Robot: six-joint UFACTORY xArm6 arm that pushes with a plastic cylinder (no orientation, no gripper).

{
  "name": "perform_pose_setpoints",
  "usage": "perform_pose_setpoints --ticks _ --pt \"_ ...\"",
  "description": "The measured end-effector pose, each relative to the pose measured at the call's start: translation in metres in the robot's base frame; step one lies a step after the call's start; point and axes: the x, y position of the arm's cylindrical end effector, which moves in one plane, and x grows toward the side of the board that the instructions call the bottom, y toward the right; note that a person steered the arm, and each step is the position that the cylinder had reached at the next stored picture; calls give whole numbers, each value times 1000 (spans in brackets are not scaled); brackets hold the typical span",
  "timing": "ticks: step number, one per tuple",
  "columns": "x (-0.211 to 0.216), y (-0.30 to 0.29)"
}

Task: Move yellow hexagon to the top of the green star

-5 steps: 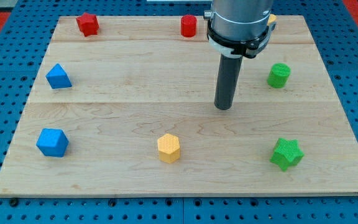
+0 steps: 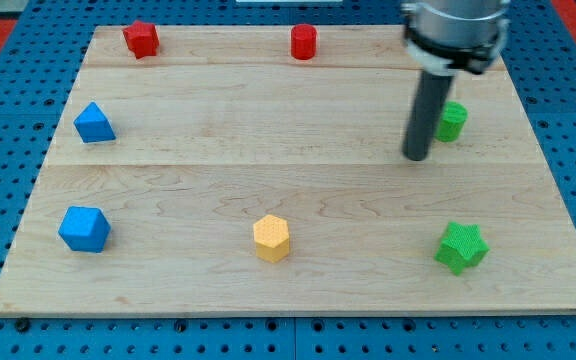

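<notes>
Wooden board (image 2: pixel 218 130), yellow hexagon (image 2: pixel 271 238) upright

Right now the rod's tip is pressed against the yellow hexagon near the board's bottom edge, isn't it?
Not quite. The yellow hexagon does sit near the board's bottom edge, but my tip is far from it, up at the view's right beside the green cylinder. The camera view shows this.

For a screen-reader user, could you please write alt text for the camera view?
My tip rests on a wooden board just left of a green cylinder, far from the yellow hexagon and green star near the view's bottom. Two red and two blue blocks sit elsewhere.
</notes>
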Motion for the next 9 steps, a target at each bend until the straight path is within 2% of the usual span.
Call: perform_pose_setpoints --ticks 1,2,3,4,6,7,8,9 --pt "38 20" --pt "64 80" --pt "173 80" --pt "186 69" --pt "185 -128" --pt "166 -214" --pt "113 -177" --pt "108 -208"
